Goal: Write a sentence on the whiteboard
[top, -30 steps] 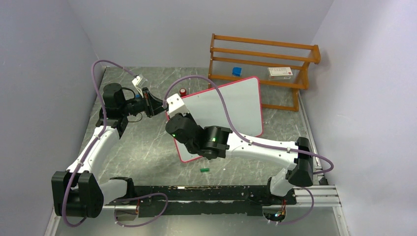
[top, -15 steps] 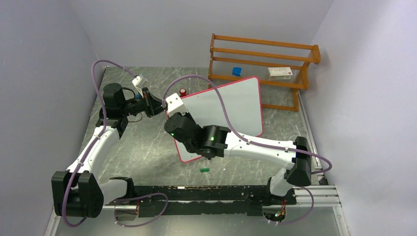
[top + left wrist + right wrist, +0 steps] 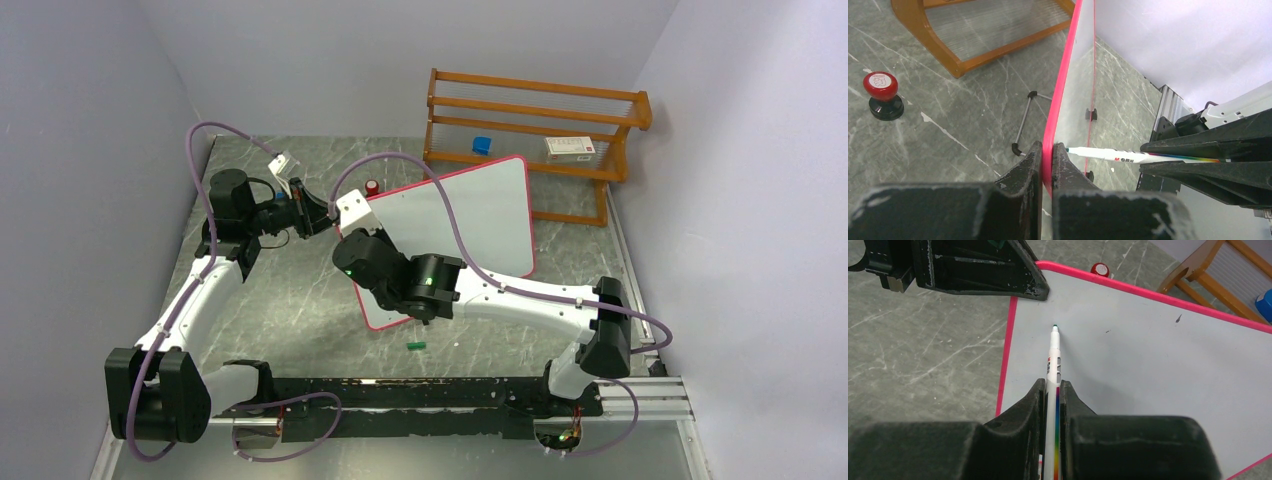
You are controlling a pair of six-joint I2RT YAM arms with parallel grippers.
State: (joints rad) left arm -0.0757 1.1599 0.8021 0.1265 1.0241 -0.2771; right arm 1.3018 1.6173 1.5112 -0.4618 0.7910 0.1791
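Step in hand: start of writing. No sentence shows on the board; the face is blank apart from a couple of small dark specks.
Whiteboard (image 3: 480, 215): stands propped and tilted on the table (image 3: 300, 300), centre to far right, just in front of the wooden rack (image 3: 530, 120).
Left gripper (image 3: 1047, 150): clenched on the board's pink rim at its left edge, one finger on each side. I judge it is steadying the board.
Right gripper (image 3: 1051, 385): clenched on the marker (image 3: 1053, 360), which lies straight between the fingers and points away from the wrist.
Marker tip: at the upper left of the board face, just right of the left gripper. It is at the surface or just off it. Contact cannot be confirmed, and no ink trace is visible.
Other items: red knob-topped stamp (image 3: 881, 92) on the table behind the board's left edge. A small green piece (image 3: 417, 346), possibly the cap, lies near the board's near corner.
Next move calls for: light, even tip pressure, then strokes running rightward, with the first line kept high to leave room for a second below.
Risk (judgement): pushing too hard could tip or slide the propped board. The left clamp must hold firm, and the strokes must keep clear of its fingers.
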